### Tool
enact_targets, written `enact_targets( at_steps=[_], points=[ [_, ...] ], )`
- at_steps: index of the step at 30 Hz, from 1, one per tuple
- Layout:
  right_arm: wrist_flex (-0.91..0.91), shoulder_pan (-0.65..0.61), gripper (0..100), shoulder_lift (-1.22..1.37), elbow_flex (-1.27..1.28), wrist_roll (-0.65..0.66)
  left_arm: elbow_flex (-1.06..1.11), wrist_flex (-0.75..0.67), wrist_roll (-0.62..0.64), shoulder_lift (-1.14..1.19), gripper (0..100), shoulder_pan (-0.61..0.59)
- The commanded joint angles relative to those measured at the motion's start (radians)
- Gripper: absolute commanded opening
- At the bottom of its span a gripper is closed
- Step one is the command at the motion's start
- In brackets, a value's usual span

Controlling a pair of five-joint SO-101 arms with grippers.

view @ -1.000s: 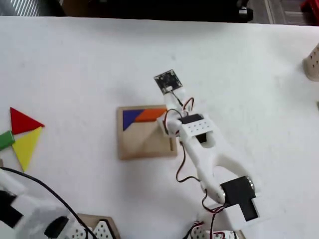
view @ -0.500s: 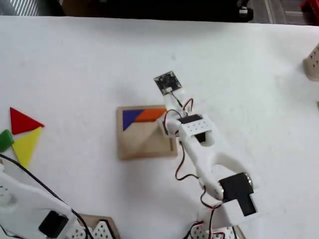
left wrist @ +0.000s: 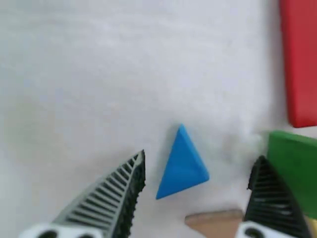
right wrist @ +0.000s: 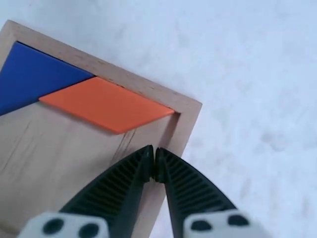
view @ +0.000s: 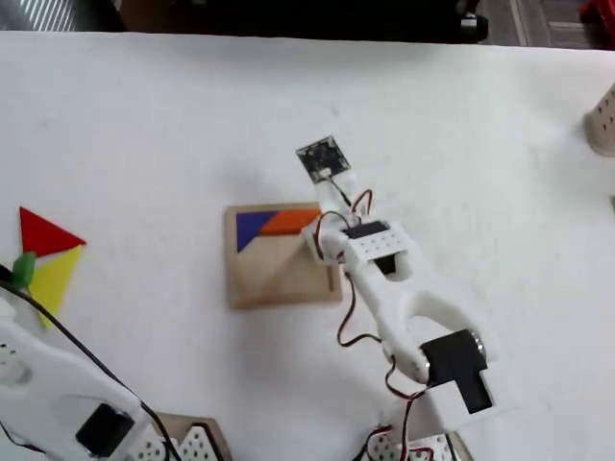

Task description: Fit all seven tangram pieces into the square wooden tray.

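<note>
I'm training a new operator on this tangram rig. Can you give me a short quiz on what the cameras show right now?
1. True or false: the right gripper is shut, with nothing between its fingers.
2. Which pieces lie in the wooden tray? A) red and yellow triangles B) dark blue triangle and orange parallelogram C) green piece alone
3. The left gripper is open. What colour is the triangle between its fingers?
Key: 1 true; 2 B; 3 light blue triangle.
</note>
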Motion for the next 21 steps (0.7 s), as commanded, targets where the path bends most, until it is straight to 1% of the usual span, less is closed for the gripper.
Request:
enact_targets(
  at_steps=[1,8,14,19,21],
  points=[
    [-0.016,-0.013,2.1,-0.004,-0.021,0.012,-0.043,0.011,-0.017,-0.018,32,0.013],
    [-0.016,-0.013,2.1,-0.002,-0.021,0.012,-0.044,0.017,-0.014,-0.021,32,0.007],
    [-0.035,-0.013,2.1,-0.001,-0.021,0.012,-0.06,0.169,-0.011,-0.085,32,0.016],
    [-0.042,-0.012,2.1,-0.001,-0.02,0.012,-0.06,0.181,-0.021,-0.122,32,0.019],
    [-0.039,-0.012,2.1,-0.001,-0.017,0.012,-0.06,0.201,-0.071,-0.131,32,0.007]
  ],
)
